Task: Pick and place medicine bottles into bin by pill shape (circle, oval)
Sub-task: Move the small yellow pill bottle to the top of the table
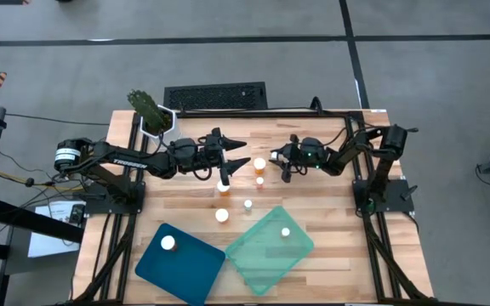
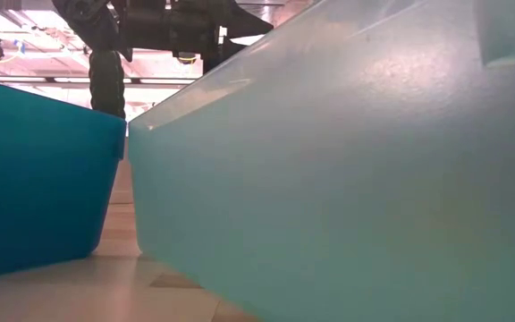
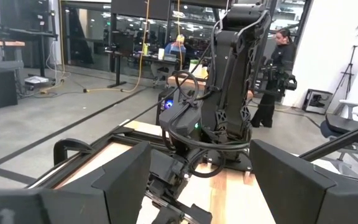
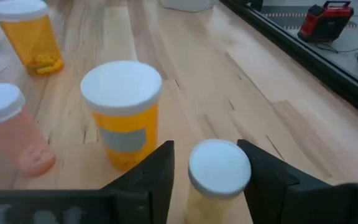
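Observation:
Several medicine bottles with white caps stand on the wooden table between my arms, among them a wide one (image 1: 259, 163) and narrower ones (image 1: 224, 185) (image 1: 247, 204). One bottle (image 1: 168, 242) stands in the blue bin (image 1: 190, 272) and one (image 1: 285, 231) in the green bin (image 1: 258, 259). My right gripper (image 4: 207, 180) (image 1: 282, 172) is low over the table and open. Its fingers stand on either side of a narrow bottle (image 4: 219, 167). I cannot tell whether they touch it. A wide bottle (image 4: 121, 93) stands just beyond. My left gripper (image 1: 238, 153) (image 3: 210, 186) hangs open and level above the table, holding nothing.
A white pot with a green plant (image 1: 153, 115) stands at the table's far left corner, and a dark keyboard (image 1: 215, 96) lies behind the far edge. In the low view, the walls of the blue bin (image 2: 34, 170) and green bin (image 2: 347, 161) fill the picture. People stand in the room beyond.

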Controlling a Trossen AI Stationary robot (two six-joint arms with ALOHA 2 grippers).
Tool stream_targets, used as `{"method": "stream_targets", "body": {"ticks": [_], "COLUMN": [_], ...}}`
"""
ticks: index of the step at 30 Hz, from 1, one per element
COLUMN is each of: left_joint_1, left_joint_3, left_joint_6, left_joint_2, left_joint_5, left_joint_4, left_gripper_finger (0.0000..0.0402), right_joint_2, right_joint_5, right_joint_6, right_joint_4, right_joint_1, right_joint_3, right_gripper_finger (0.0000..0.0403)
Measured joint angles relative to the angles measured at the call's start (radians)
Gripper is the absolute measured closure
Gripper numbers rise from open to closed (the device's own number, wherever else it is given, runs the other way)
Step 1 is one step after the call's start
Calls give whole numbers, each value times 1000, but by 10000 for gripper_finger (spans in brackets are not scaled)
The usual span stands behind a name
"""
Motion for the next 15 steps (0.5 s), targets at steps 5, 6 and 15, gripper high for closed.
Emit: {"method": "stream_targets", "body": {"ticks": [5, 6, 15], "left_joint_1": [0, 0, 0], "left_joint_3": [0, 0, 0], "left_joint_6": [0, -1, -11], "left_joint_2": [0, 0, 0], "left_joint_5": [0, 0, 0], "left_joint_4": [-1, -1, -2], "left_gripper_finger": [135, 135, 135], "right_joint_2": [0, 0, -25], "right_joint_5": [0, 0, 0], "right_joint_6": [0, 0, 35], "right_joint_4": [11, 12, 10], "right_joint_1": [7, 11, 28], "right_joint_3": [0, 0, 0], "right_gripper_finger": [189, 183, 148]}}
